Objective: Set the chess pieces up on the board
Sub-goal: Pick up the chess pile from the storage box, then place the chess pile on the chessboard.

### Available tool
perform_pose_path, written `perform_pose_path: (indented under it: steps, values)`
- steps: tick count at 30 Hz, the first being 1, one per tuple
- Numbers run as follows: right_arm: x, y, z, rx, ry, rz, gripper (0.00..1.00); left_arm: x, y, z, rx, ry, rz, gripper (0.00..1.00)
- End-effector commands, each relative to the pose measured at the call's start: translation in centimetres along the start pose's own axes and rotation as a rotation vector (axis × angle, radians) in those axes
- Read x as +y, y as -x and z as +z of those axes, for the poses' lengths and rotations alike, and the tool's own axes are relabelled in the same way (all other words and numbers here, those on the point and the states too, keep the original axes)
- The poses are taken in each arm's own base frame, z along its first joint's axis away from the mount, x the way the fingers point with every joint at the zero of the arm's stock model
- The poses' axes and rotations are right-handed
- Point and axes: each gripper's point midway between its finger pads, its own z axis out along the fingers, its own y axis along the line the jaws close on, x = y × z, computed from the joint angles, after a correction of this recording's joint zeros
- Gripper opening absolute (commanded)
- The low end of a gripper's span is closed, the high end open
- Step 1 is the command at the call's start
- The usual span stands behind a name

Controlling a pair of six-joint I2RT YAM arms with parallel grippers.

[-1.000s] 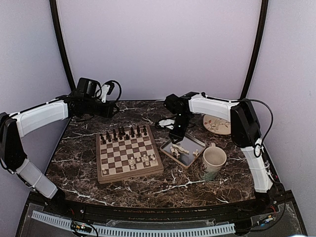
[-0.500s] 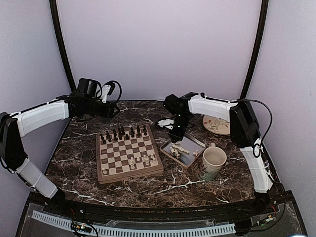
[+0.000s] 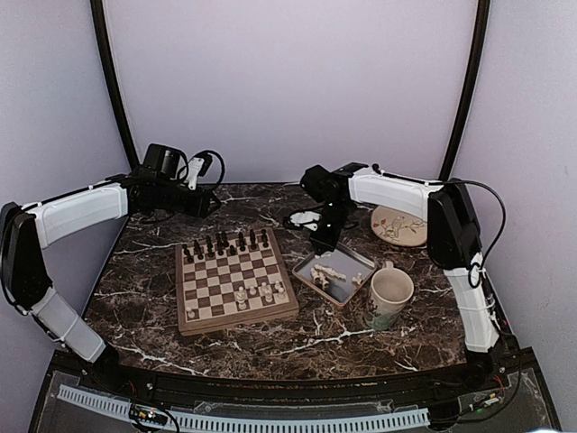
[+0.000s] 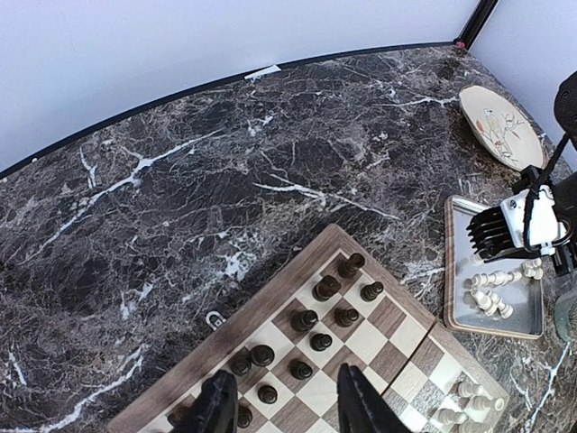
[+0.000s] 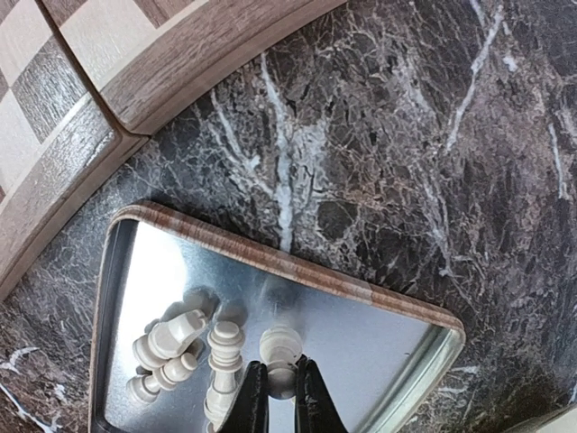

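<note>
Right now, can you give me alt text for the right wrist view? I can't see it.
The right end effector is pinched on a cream-white chess piece inside the metal tray, beside several loose pieces. Part of the chessboard sits upper left on the dark marble table.

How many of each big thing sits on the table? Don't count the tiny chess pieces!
Chessboard: 1
Metal tray: 1
Mug: 1
Plate: 1
Total: 4
</note>
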Motion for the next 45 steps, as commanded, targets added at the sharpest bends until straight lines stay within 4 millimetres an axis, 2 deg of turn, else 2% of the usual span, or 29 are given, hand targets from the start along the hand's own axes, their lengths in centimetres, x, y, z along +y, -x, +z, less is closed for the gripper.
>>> perform_pose_path:
  steps: [1, 6, 12, 16, 22, 26, 33, 38, 45]
  values:
    - [-0.2, 1.1, -2.7, -0.059, -0.042, 0.000, 0.03, -0.1, 0.8, -0.3, -0.007, -0.014, -0.009, 0.40]
    - [-0.1, 1.3, -3.0, -0.067, -0.038, 0.001, 0.03, -0.1, 0.8, -0.3, -0.004, -0.015, -0.009, 0.40]
    - [0.5, 2.8, -4.8, -0.109, -0.053, -0.022, 0.03, 0.1, 0.7, -0.3, -0.005, -0.004, -0.010, 0.40]
    - [1.8, 4.7, -5.9, -0.160, -0.048, -0.055, 0.03, 0.3, 0.8, -0.6, -0.004, 0.013, -0.016, 0.40]
    - [4.5, 7.8, -5.7, -0.193, -0.053, -0.148, 0.03, 0.0, 3.2, -2.0, -0.059, 0.010, -0.026, 0.41]
    - [6.0, 10.1, -5.8, -0.239, -0.057, -0.204, 0.03, -0.3, 3.4, -2.4, -0.062, -0.001, -0.037, 0.41]
    - [9.1, 13.1, -3.7, -0.270, -0.033, -0.295, 0.03, -0.2, 2.4, -3.5, -0.057, 0.016, -0.057, 0.41]
    - [10.8, 13.5, -1.4, -0.252, -0.016, -0.336, 0.04, 0.1, 0.9, -4.1, -0.029, 0.035, -0.066, 0.41]
    - [11.5, 13.3, 0.8, -0.225, 0.000, -0.345, 0.05, 0.3, -1.0, -4.3, 0.005, 0.043, -0.075, 0.41]
